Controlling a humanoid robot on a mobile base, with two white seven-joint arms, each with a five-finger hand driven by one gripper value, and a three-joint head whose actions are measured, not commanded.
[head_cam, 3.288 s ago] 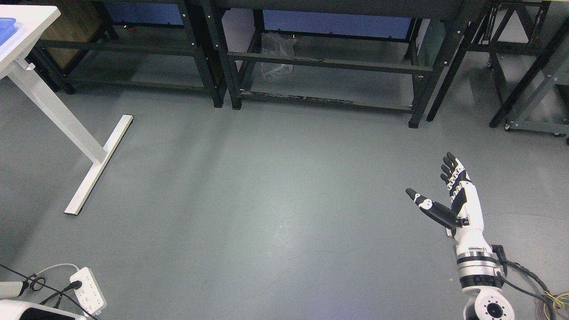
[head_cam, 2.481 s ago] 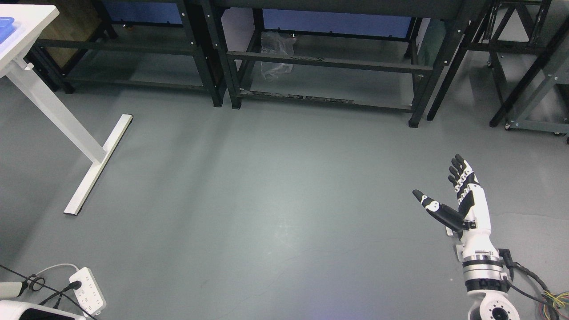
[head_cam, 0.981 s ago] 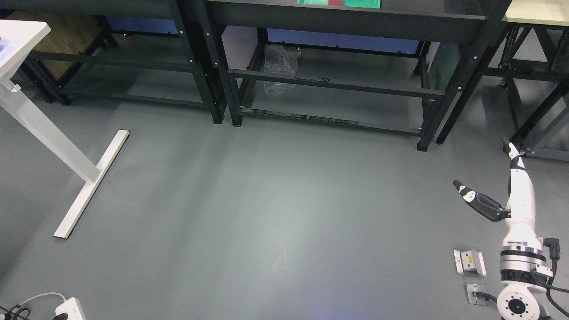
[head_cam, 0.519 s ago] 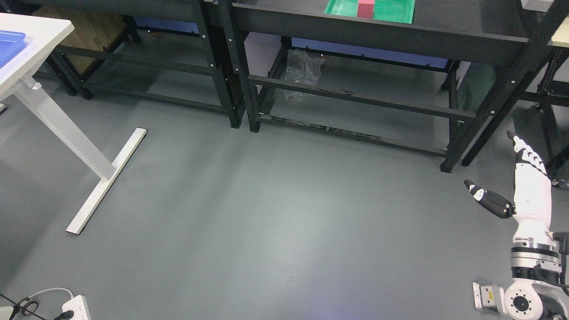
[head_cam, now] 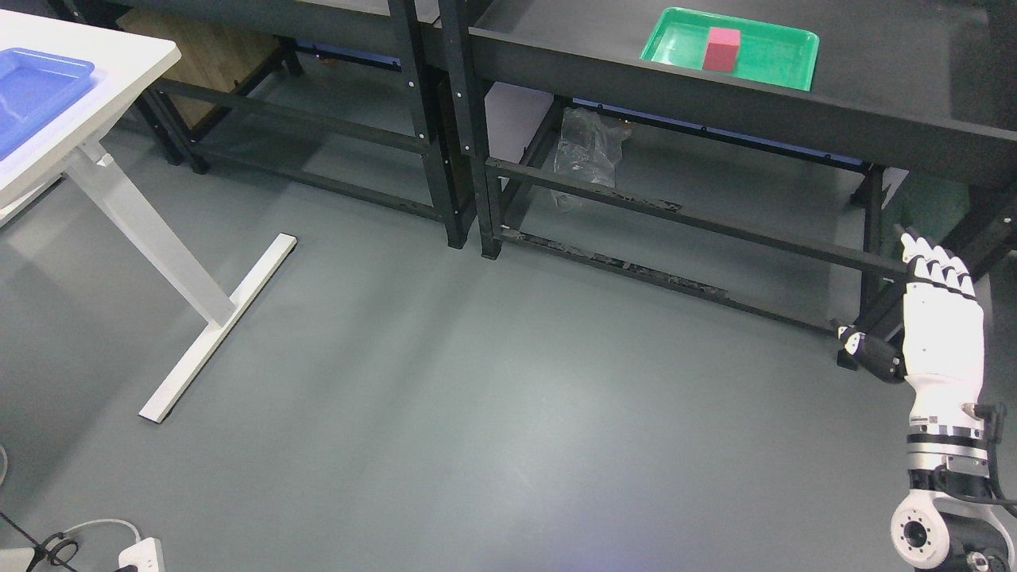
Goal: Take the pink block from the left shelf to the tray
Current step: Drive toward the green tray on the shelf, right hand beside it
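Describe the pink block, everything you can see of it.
The pink block is a small box-shaped solid, pinkish-red, with flat matte faces and sharp edges; its material cannot be told. It stands upright and unmarked inside the green tray, near the tray's middle, resting on its floor and clear of the rim. The tray lies on the black shelf. Nothing else touches the block; the right hand is far below, open.

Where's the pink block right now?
Head view, upper right: the pink block stands inside the green tray on the black shelf top, far above the open right hand.
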